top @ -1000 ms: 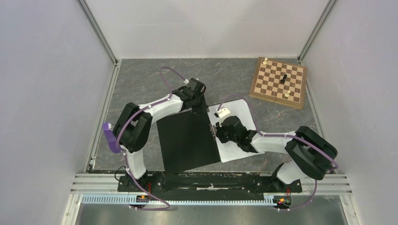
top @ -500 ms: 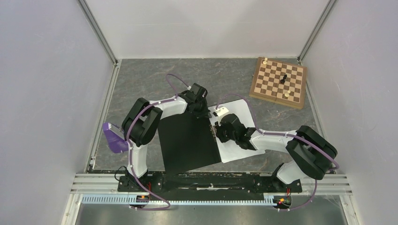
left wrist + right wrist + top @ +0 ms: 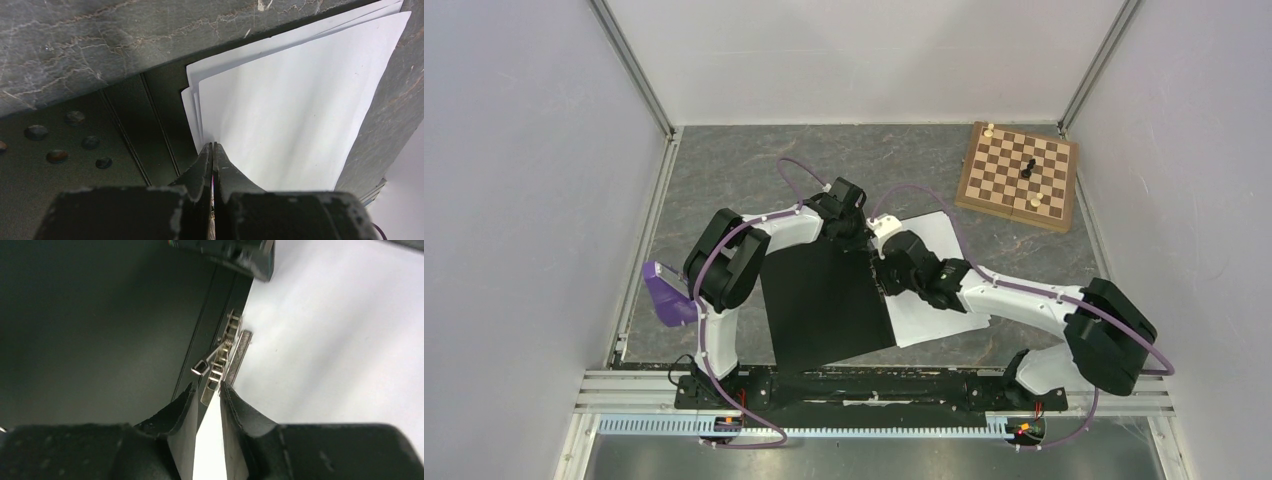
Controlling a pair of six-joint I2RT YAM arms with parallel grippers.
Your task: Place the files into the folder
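The folder (image 3: 824,300) is laid open at the middle of the table, black inside up, with the sheets of paper (image 3: 929,240) stacked on its right half. The left gripper (image 3: 212,146) is pressed together at the sheets' far left corner; whether a sheet is pinched cannot be told. The right gripper (image 3: 209,387) is open near the clip (image 3: 222,357) at the spine.

Top view's evenly lit and sharp: soft overhead light, faint shadows under the arms on the counter (image 3: 724,170). Wrist views are rougher. The files (image 3: 290,115) glare bright white, the folder (image 3: 100,315) goes murky, and the left gripper (image 3: 212,150) and right gripper (image 3: 207,395) blur up close.
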